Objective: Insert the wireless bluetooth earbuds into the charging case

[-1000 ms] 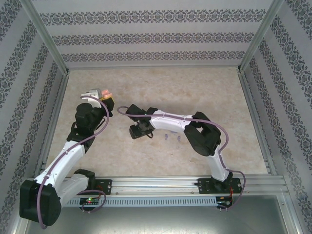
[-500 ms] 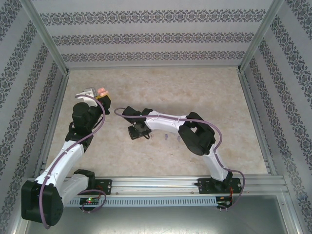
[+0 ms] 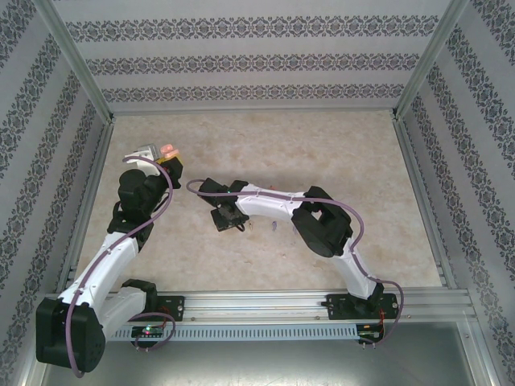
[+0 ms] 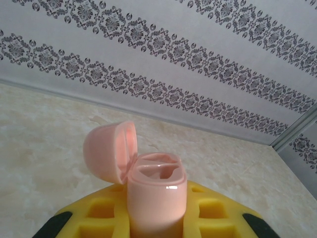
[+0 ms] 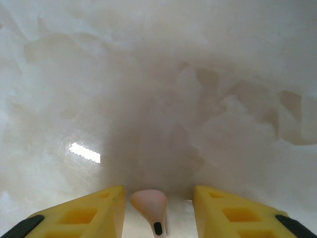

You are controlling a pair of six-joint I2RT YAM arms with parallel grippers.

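One salmon-pink earbud [image 5: 147, 202] lies on the surface [image 5: 198, 99] inside my right gripper [image 5: 158, 194] — jaws half open, nothing clamped yet. It sits nearer one finger, so an uneven squeeze could flick it away. My left gripper [image 4: 154, 210] is clamped on the open charging case [image 4: 156, 181] — any tilt there could spoil insertion.

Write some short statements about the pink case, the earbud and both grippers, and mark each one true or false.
1. The left gripper holds the glossy pink plastic charging case. True.
2. The case's lid is shut. False: it is hinged open.
3. A small salmon-pink bean-like earbud lies between the jaws of the right gripper. True.
4. The right gripper's jaws clamp the earbud. False: gaps show on both sides.
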